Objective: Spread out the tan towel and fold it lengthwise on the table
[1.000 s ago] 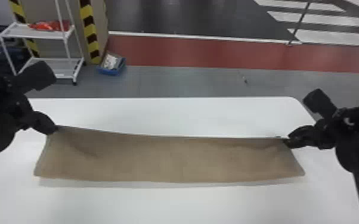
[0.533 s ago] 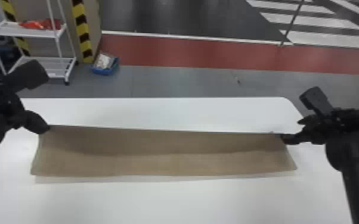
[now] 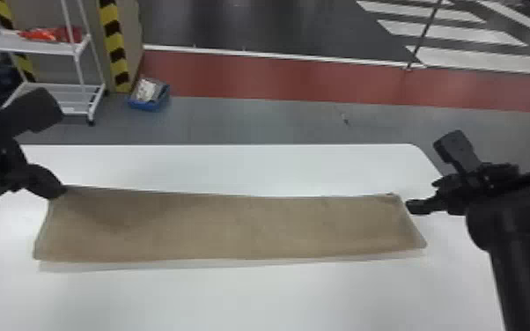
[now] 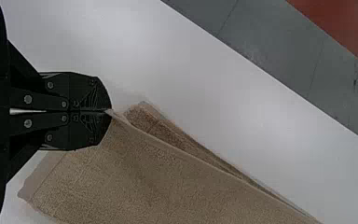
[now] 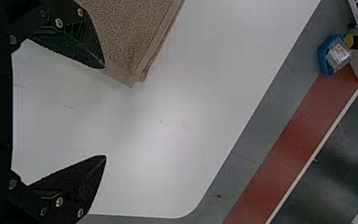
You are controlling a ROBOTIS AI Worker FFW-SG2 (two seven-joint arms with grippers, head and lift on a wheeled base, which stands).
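The tan towel [image 3: 233, 226] lies as a long, narrow folded strip across the white table. At its far left corner is my left gripper [image 3: 62, 190]; in the left wrist view that gripper [image 4: 109, 111] is shut on the corner of the towel [image 4: 154, 182], whose layers part slightly along the edge. My right gripper [image 3: 409, 206] is just off the towel's far right corner. In the right wrist view this gripper [image 5: 105, 112] stands wide open over bare table, one finger beside the corner of the towel [image 5: 130, 37].
The white table [image 3: 251, 295] has its far edge beyond the towel and a rounded corner at the far right. On the floor behind stand a white shelf rack [image 3: 35, 47] and a blue bin [image 3: 147, 104], by a yellow-and-black striped post [image 3: 113, 44].
My right gripper has let go of the towel's far right corner and moved slightly off it. The towel's right end has settled, while the left gripper keeps its corner.
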